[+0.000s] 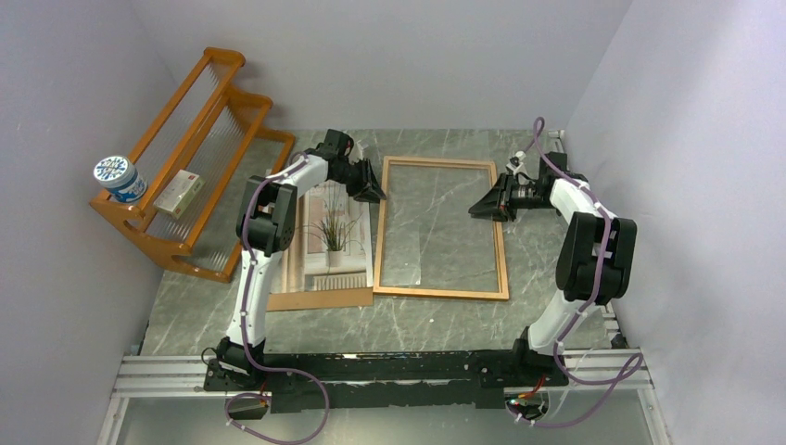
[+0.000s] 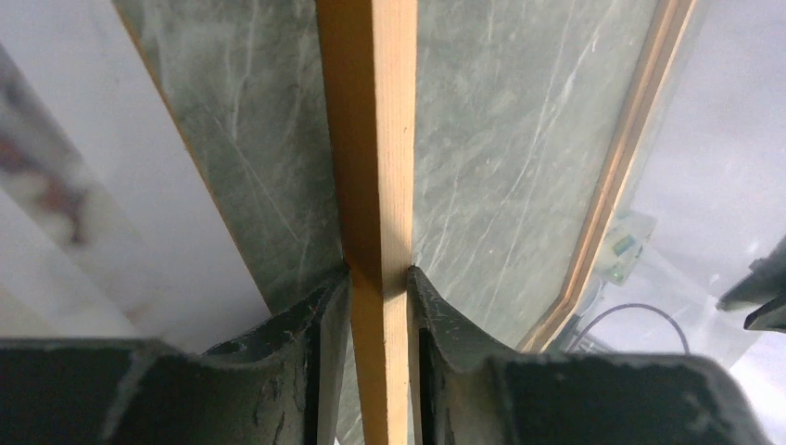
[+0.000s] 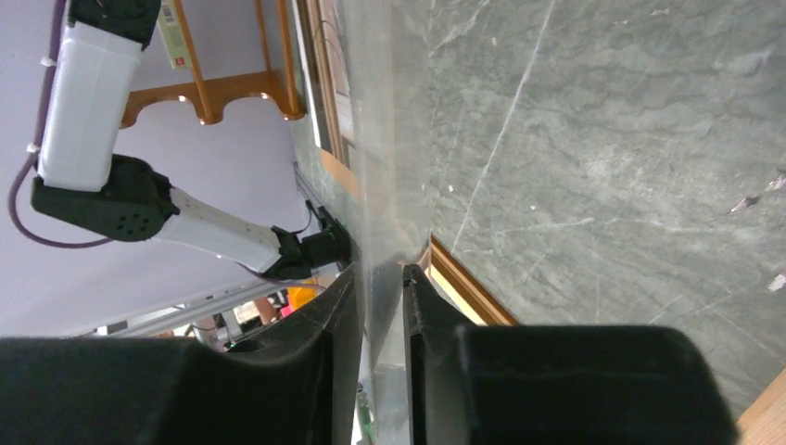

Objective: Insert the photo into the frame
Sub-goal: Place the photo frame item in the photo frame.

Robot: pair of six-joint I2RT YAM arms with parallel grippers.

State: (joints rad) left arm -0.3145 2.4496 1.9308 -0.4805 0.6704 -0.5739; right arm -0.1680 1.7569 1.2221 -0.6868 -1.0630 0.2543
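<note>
The photo [image 1: 334, 232] lay on the backing board [image 1: 320, 299] just left of the frame [image 1: 440, 294], not yet inserted, while the left gripper [image 2: 380, 273] pinched the frame's left rail and the right gripper [image 3: 380, 273], jaws barely parted, straddled the clear pane [image 3: 385, 167], its hold uncertain.

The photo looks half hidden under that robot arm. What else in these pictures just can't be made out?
- The photo: top view, the left arm covers part of its left side.
- Right gripper: right wrist view, the strip between its fingers is blurred, so a grip is unclear.
- Box on the shelf rack: top view, label too small to read.
</note>
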